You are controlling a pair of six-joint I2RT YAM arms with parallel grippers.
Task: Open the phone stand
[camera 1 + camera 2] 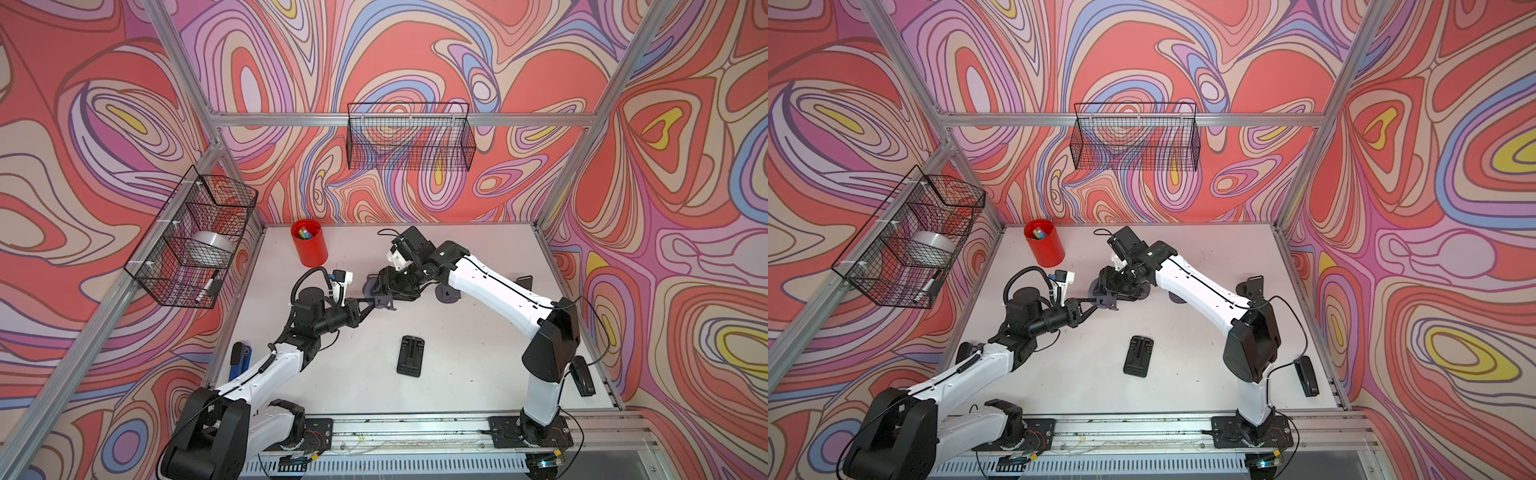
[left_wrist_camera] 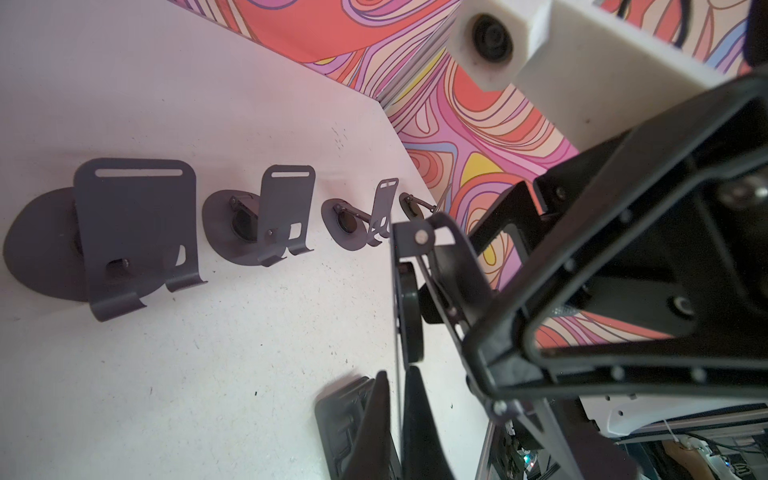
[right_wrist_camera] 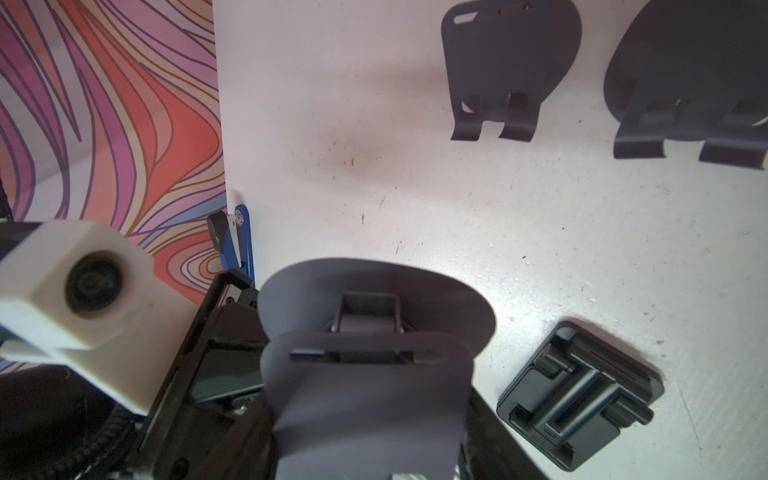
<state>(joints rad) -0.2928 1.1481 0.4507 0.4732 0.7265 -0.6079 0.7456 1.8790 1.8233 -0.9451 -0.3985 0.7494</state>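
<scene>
Left gripper (image 1: 376, 304) is clamped tight on the stand (image 3: 370, 382), pinching the thin edge of its disc base. The right gripper (image 1: 380, 286) comes in from the opposite side, jaws part-way apart, and appears to be closed on the sides of the plate. The stand hangs between the two above the middle of the table (image 1: 478, 353), and both arms touch it, so neither is nearer. From the left wrist the disc base shows edge-on, its edge in line with the left fingers (image 2: 374, 419) and running straight away from them toward the right gripper. The hinge bar lies crossways to that line. My judgement is that opening depends on this layout: with the base held fast, the plate must swing about the hinge rather than be pulled along its length, or the thin edge may slip out of the pinch. Two wire baskets (image 1: 409, 137) hang on the walls, one at the back and one on the robot's left. A red cup (image 1: 308, 245) stands at the far left of the table. A row of open stands (image 2: 133, 232) sits just beyond the grippers, mostly hidden by the right arm in both top views. A black stand (image 1: 411, 356) lies folded flat nearer the front, well apart from both grippers. A black stapler (image 1: 582, 376) rests at the right edge.
</scene>
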